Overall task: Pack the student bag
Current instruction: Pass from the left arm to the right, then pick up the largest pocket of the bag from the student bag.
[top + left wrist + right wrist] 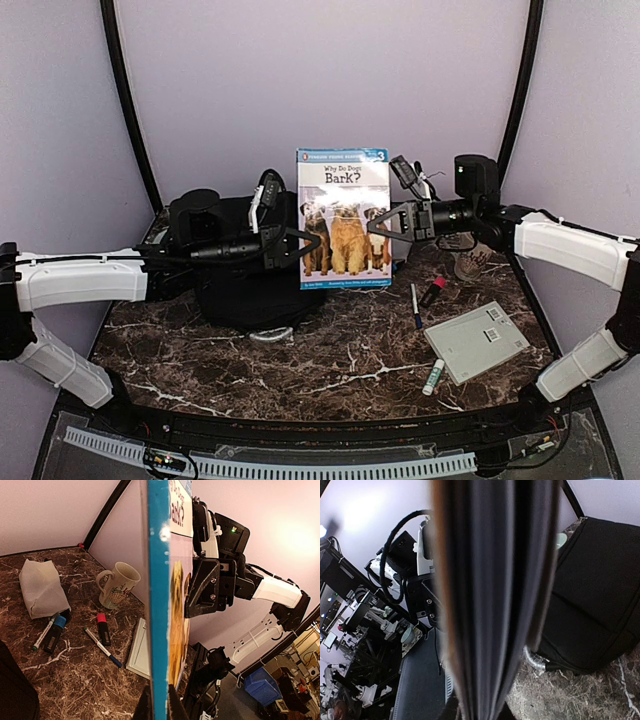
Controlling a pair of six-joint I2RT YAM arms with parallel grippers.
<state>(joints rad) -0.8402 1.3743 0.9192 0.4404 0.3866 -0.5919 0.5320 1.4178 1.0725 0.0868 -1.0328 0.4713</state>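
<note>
A paperback, "Why Do Dogs Bark?" [343,220], hangs upright in the air above the table's middle, held from both sides. My left gripper [298,240] is shut on its teal spine edge [160,605], with the fingertips pinching it at the bottom of the left wrist view [159,690]. My right gripper [385,222] is shut on the opposite page edge, and the blurred pages [490,605] fill the gap between its jaws [478,703]. The black student bag [240,300] lies behind and under the left arm. Its pale grey loop handle [535,660] rests on the marble.
On the right of the table are a mug [470,262], a red-capped marker [432,291], a blue-tipped pen [415,305], a flat grey case [475,342] and a green-capped stick [432,377]. A white pouch [42,587] and two more markers [50,632] lie farther back.
</note>
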